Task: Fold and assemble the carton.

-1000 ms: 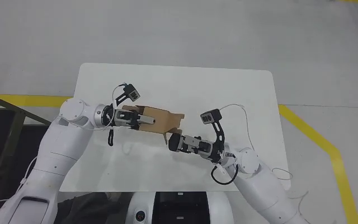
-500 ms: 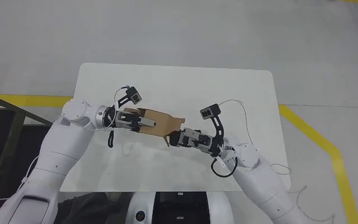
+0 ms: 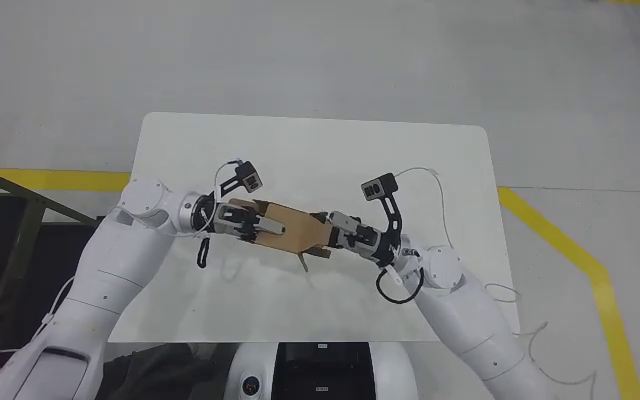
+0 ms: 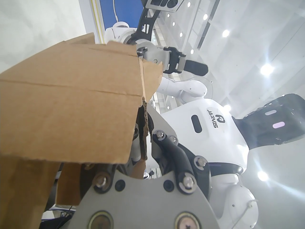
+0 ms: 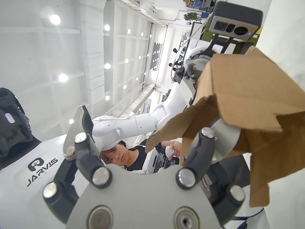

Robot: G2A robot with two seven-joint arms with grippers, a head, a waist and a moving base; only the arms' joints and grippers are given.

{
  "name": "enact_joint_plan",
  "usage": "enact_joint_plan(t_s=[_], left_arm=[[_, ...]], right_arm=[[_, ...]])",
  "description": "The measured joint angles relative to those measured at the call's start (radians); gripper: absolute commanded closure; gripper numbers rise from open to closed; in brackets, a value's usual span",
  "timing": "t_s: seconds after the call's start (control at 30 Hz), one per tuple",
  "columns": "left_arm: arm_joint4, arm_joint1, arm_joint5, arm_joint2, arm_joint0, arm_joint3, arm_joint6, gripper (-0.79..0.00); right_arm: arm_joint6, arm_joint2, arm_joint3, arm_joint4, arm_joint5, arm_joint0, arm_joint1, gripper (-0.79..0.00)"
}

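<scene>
A brown cardboard carton [image 3: 290, 228] hangs above the white table [image 3: 420, 170], held between my two arms. My left gripper [image 3: 248, 224] is shut on the carton's left end; in the left wrist view the carton [image 4: 71, 110] hides one finger, and a wall edge runs between the jaws [image 4: 145, 139]. My right gripper [image 3: 333, 233] is at the carton's right end and stands open. In the right wrist view [image 5: 145, 122], one finger [image 5: 83, 120] is free. The other finger [image 5: 207, 134] sits against a loose flap [image 5: 185, 122] of the carton [image 5: 250, 91].
The table has bare room on all sides of the carton. Yellow floor tape [image 3: 560, 235] runs past the table's right side. A dark frame [image 3: 30, 205] stands off its left edge.
My right gripper has moved forward from below the carton's corner to its right end. The left gripper has shifted slightly right with the carton, which now lies more tilted.
</scene>
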Motion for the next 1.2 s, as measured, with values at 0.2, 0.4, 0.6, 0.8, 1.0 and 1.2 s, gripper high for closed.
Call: enact_joint_plan(t_s=[0.2, 0.4, 0.6, 0.8, 1.0, 1.2], left_arm=[[-0.014, 0.011, -0.008, 0.032, -0.012, -0.009, 0.0, 0.0], [-0.031, 0.027, -0.006, 0.068, -0.021, -0.029, 0.0, 0.0], [-0.036, 0.044, -0.008, 0.11, -0.034, -0.033, 0.0, 0.0], [-0.05, 0.06, -0.017, 0.147, -0.049, -0.039, 0.0, 0.0], [-0.064, 0.077, -0.022, 0.183, -0.066, -0.052, 0.0, 0.0], [-0.084, 0.093, -0.041, 0.211, -0.083, -0.058, 0.0, 0.0]], right_arm=[[-0.012, 0.025, -0.009, -0.01, 0.006, 0.0, 0.002, -0.785], [-0.004, 0.039, -0.002, -0.011, -0.001, 0.005, 0.003, -0.785], [0.009, 0.04, 0.021, -0.015, -0.019, 0.022, 0.0, -0.785], [0.029, 0.036, 0.045, -0.005, -0.024, 0.041, -0.004, -0.785], [0.062, 0.027, 0.072, 0.023, -0.025, 0.06, -0.009, -0.785], [0.095, 0.017, 0.109, 0.07, -0.019, 0.077, -0.016, -0.785]])
